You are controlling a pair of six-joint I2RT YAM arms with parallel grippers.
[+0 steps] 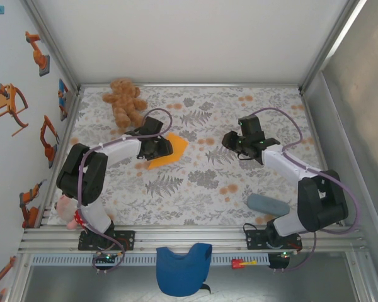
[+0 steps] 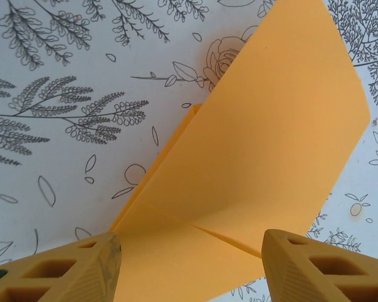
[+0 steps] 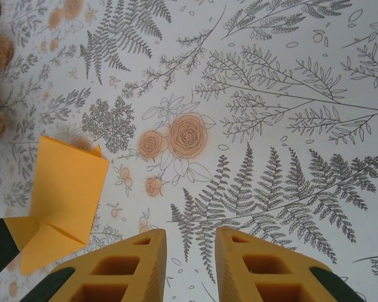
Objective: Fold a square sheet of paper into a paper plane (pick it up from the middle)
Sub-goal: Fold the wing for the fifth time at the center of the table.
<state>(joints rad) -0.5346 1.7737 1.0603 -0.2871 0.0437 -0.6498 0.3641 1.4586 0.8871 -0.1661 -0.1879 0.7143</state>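
Observation:
The orange sheet of paper [image 1: 171, 151] lies left of the table's middle, folded over itself with creases and one pointed end. In the left wrist view the paper [image 2: 258, 138] has a large flap tilted up from a diagonal crease. My left gripper [image 1: 156, 148] is open at the paper's left end, its fingertips [image 2: 88, 267] wide apart over the lower layer, with nothing clamped. My right gripper [image 1: 239, 143] hovers over bare tablecloth right of centre, open by a narrow gap [image 3: 190, 264] with nothing in it. The paper [image 3: 66, 195] lies well to its left.
A brown teddy bear [image 1: 125, 102] sits at the back left, close behind the paper. A grey object [image 1: 268, 203] lies near the right arm's base. A pink toy [image 1: 66, 211] is by the left base. A blue cloth [image 1: 184, 269] and a small red item [image 1: 242, 263] rest on the front rail.

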